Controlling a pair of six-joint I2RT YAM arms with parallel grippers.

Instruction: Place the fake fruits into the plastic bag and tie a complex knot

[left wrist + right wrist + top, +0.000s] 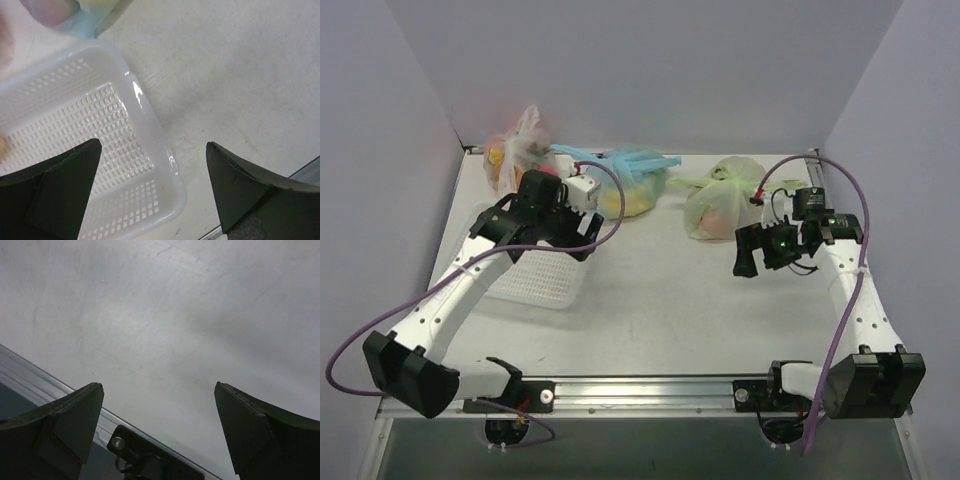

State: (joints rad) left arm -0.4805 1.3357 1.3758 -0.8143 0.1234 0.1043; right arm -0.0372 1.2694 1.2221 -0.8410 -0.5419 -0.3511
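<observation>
Looking down from the top view, we see a pale grey counter (pixel 650 300) boxed in by plain lavender-grey walls, with a metal rail (pixel 650 385) along its near edge. The plastic bag (pixel 720 200) sits at the back right, its top gathered and its loops splayed. The fake fruits (pixel 712 215) show only as a yellowish-orange blur through its skin. A light blue bag (pixel 625 185) lies at the back centre, and a clear bag (pixel 515 150) with orange and red contents sits in the back left corner. The left tool (pixel 542 232) hangs over the right end of a white perforated basket (pixel 535 280). The right tool (pixel 765 250) hovers just in front of the plastic bag, apart from it.

In the left wrist view, we find what the top view cannot settle. The left tool's two fingers (pixel 55 185) stand wide apart with nothing between them, above the basket's corner and bare counter. A bit of the light blue bag shows at the top left. A small yellowish patch at the left edge is too cut off for us to name.

In the right wrist view, the right tool's fingers (pixel 65 425) are likewise spread wide and hold nothing. Below them we see only scuffed counter, the rail and a black bracket (pixel 145 460). No bag shows here.
</observation>
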